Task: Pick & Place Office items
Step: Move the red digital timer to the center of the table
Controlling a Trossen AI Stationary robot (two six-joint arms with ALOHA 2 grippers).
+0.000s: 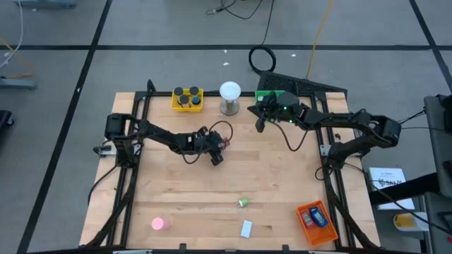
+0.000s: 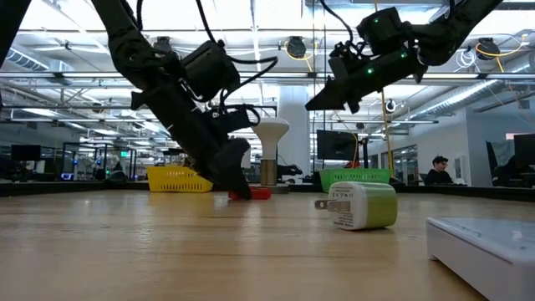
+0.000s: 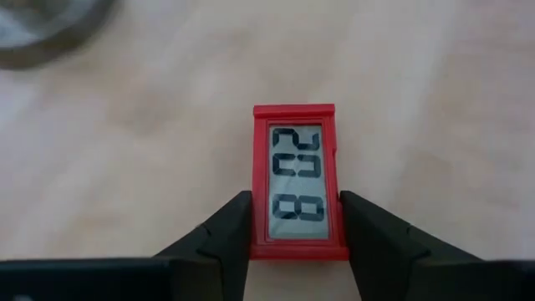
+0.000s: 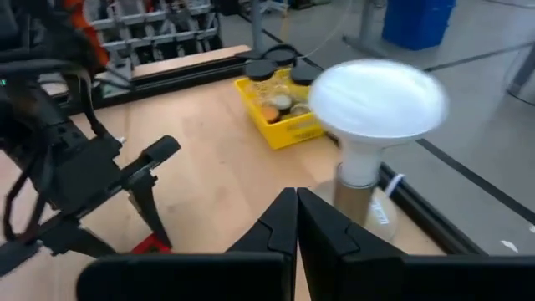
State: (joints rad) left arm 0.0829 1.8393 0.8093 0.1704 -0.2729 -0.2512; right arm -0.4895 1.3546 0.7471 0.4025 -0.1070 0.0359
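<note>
Red timer (image 3: pixel 299 182) flat, long axis along left gripper (image 3: pixel 297 230), fingers touching its sides.

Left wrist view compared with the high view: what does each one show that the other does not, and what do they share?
Only the left wrist view shows the red digital clock's dark digits, with the left hand placing one finger on each side of it.

Only the high view shows the whole layout: yellow tray, white lamp, green tray, orange tray, pink disc, white block, and the right hand raised near the green tray.

Both show the left hand, some of the red clock and the wooden table.
</note>
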